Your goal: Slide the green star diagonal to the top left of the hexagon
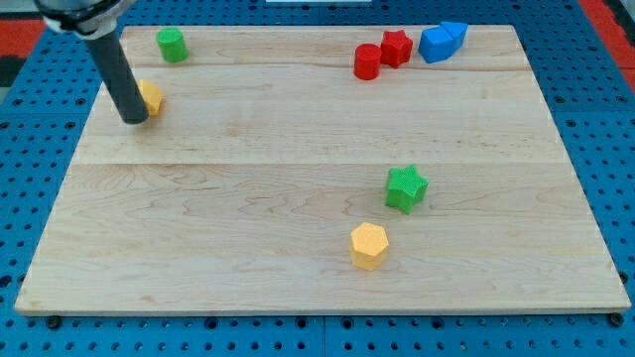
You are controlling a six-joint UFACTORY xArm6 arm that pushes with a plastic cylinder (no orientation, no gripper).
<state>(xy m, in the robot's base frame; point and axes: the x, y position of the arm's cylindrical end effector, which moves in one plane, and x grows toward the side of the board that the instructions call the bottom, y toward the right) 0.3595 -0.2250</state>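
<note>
The green star (406, 188) lies on the wooden board, right of the middle. The yellow hexagon (368, 245) lies just below it and to its left, a small gap between them. My tip (133, 118) rests on the board far off at the view's upper left, touching the left side of a small yellow block (151, 96) that the rod partly hides.
A green cylinder-like block (172, 45) stands near the top left edge. A red cylinder (367, 61) and a red star (396, 48) sit together at the top, with two blue blocks (442, 42) to their right. The board's edge (317, 309) runs along the view's bottom.
</note>
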